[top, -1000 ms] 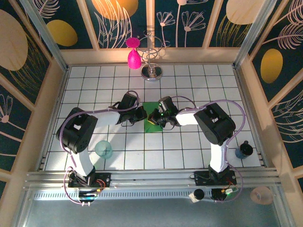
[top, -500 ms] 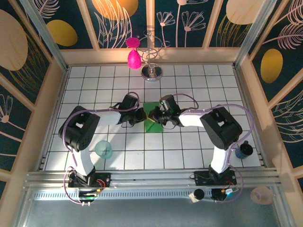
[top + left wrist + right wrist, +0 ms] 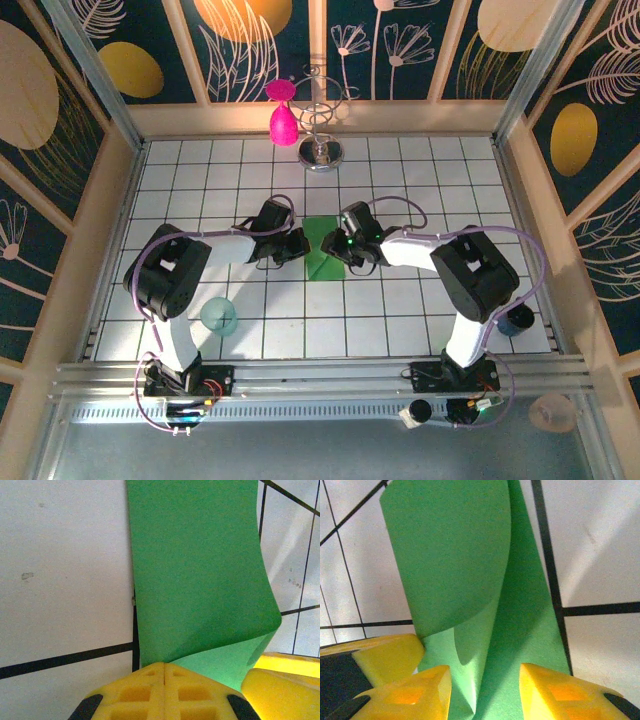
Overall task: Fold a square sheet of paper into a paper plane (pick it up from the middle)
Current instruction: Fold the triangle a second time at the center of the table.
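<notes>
The green square sheet of paper (image 3: 320, 252) lies mid-table, part folded, with one flap curling up (image 3: 447, 555). My left gripper (image 3: 298, 246) is at its left side. In the left wrist view its yellow fingertips (image 3: 150, 680) are pressed together, and the paper (image 3: 195, 565) runs out from their tip. My right gripper (image 3: 336, 248) is at the sheet's right side and is open. Its two yellow fingers (image 3: 555, 687) stand apart, with the green sheet lying between them untouched. A finger of the left gripper (image 3: 375, 655) shows beside the curled flap.
A pink teardrop object (image 3: 283, 122) and a metal stand (image 3: 322, 150) sit at the back. A translucent teal cup (image 3: 219, 316) stands by the left arm. A dark cup (image 3: 515, 320) is at the front right. Wooden walls ring the tiled table (image 3: 420, 180).
My right gripper has gone from shut to open, letting go of the paper, and its arm has swung a little to the right. The left gripper has stayed shut in place.
</notes>
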Controlling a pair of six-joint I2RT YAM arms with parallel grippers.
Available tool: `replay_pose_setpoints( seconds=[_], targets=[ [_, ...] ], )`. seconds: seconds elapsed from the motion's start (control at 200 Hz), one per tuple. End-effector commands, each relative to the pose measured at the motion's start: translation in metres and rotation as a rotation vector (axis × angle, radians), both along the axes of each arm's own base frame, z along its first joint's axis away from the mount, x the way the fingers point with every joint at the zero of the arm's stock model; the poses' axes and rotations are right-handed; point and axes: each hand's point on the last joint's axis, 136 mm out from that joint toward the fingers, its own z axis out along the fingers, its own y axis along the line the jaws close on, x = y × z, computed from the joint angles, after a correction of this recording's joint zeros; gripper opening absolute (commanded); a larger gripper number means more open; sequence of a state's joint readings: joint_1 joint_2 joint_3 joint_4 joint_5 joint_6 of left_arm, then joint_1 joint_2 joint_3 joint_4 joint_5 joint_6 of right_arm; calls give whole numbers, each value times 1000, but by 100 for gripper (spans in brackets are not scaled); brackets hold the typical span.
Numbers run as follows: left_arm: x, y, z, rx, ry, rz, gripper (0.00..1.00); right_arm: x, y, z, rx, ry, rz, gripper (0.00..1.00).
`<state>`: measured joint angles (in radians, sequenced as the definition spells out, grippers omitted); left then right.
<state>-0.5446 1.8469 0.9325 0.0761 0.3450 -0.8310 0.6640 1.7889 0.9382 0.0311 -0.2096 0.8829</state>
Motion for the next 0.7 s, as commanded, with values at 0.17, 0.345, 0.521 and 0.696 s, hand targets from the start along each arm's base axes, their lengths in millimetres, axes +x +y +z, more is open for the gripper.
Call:
replay_pose_setpoints(
  seconds=[0.17, 0.345, 0.521, 0.696],
  targets=[
    [5, -11, 8, -40, -26, -34, 0, 6, 2, -9, -60, 10, 20, 37],
    [5, -13, 8, -45, -26, -38, 0, 3, -4, -20, -90, 42, -2, 29],
    [5, -14, 7, -51, -27, -42, 0, 0, -9, -24, -107, 54, -19, 25],
    [5, -14, 5, -52, -25, -44, 0, -2, -11, -28, -111, 69, -30, 21]
  ],
)
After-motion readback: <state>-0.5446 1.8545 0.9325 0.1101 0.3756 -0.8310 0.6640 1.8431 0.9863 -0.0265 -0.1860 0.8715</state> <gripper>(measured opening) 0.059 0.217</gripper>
